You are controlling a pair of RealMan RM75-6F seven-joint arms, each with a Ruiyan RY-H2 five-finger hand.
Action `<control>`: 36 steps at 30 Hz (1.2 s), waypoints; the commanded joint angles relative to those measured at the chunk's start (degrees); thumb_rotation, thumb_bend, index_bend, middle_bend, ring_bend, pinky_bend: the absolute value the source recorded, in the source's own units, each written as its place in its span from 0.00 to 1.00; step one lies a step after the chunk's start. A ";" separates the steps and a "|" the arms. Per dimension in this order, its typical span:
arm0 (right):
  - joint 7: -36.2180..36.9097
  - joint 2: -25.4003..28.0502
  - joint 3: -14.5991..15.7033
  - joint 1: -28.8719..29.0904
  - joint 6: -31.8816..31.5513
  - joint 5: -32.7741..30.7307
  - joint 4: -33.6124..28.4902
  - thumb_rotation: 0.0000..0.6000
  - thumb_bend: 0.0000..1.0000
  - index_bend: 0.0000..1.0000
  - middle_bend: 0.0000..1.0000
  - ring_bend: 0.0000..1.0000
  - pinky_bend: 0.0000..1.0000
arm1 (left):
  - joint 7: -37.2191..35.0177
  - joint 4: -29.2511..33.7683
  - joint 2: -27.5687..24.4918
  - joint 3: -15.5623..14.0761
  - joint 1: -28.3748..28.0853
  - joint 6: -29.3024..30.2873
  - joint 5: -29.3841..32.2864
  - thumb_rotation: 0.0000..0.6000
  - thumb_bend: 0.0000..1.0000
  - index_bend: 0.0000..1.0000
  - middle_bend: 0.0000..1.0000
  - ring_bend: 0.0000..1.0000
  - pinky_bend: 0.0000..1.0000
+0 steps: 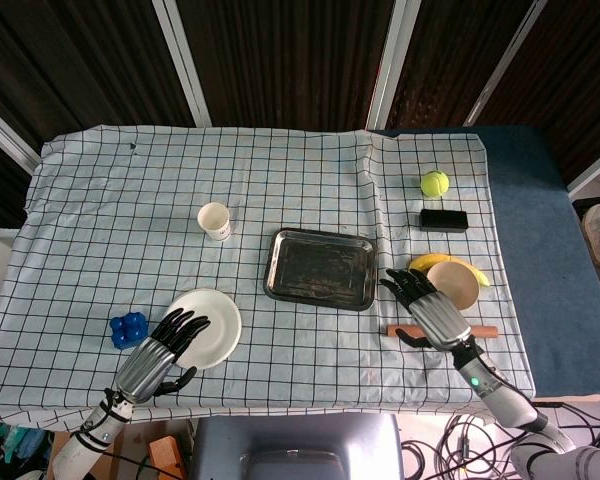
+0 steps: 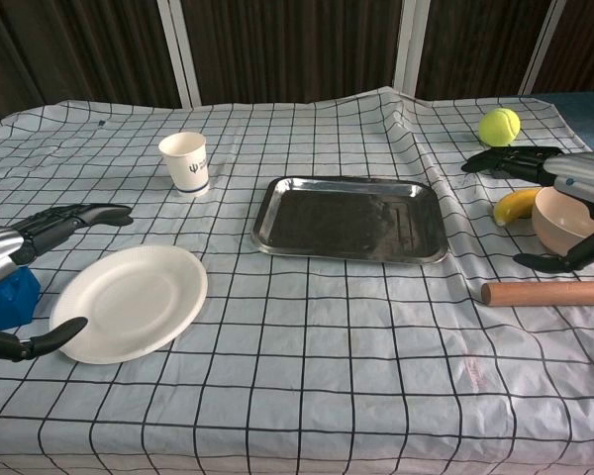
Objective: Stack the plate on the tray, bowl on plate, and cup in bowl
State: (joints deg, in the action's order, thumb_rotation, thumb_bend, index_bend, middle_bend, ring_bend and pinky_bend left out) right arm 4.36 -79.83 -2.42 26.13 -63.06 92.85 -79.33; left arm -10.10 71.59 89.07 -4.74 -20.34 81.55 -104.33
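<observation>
The white paper plate (image 1: 212, 322) (image 2: 131, 302) lies near the table's front left. My left hand (image 1: 163, 350) (image 2: 5, 249) is open at its left edge, fingers spread above the rim and thumb low beside it. The steel tray (image 1: 320, 268) (image 2: 351, 218) sits at the centre with nothing on it. Behind the plate, a white paper cup (image 1: 214, 220) (image 2: 184, 161) stands upright. The tan bowl (image 1: 456, 284) (image 2: 562, 220) rests at the right. My right hand (image 1: 432, 312) (image 2: 579, 176) is open at its front left, fingers stretched above and thumb on the near side.
A banana (image 1: 435, 261) (image 2: 515, 206) lies just behind the bowl and a wooden rolling pin (image 1: 485, 331) (image 2: 549, 293) just in front. A tennis ball (image 1: 435, 183) (image 2: 499, 126) and black box (image 1: 444, 219) sit farther back. A blue toy (image 1: 130, 329) (image 2: 8, 297) lies just behind and left of my left hand.
</observation>
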 commanded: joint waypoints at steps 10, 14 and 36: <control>0.24 3.11 1.20 -1.69 -4.40 0.17 -1.99 1.00 0.24 0.00 0.00 0.00 0.00 | 4.76 -1.21 -0.39 -0.58 2.53 2.44 1.86 1.00 0.39 0.03 0.09 0.04 0.06; -0.53 7.44 2.73 -4.89 -8.86 0.75 -5.28 1.00 0.24 0.00 0.00 0.00 0.00 | 6.87 -4.42 1.29 0.23 6.24 5.06 5.47 1.00 0.37 0.23 0.13 0.06 0.07; -0.22 15.32 4.61 -14.66 -20.04 -0.06 -9.78 1.00 0.24 0.00 0.00 0.00 0.00 | 7.90 -21.54 16.40 -1.10 8.45 4.75 5.01 1.00 0.32 0.43 0.14 0.05 0.07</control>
State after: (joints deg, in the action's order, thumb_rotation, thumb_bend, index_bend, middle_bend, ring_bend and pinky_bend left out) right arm 4.14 -64.51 2.17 11.47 -83.10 92.78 -89.11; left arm -2.03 51.22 104.50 -6.08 -11.62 86.81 -99.52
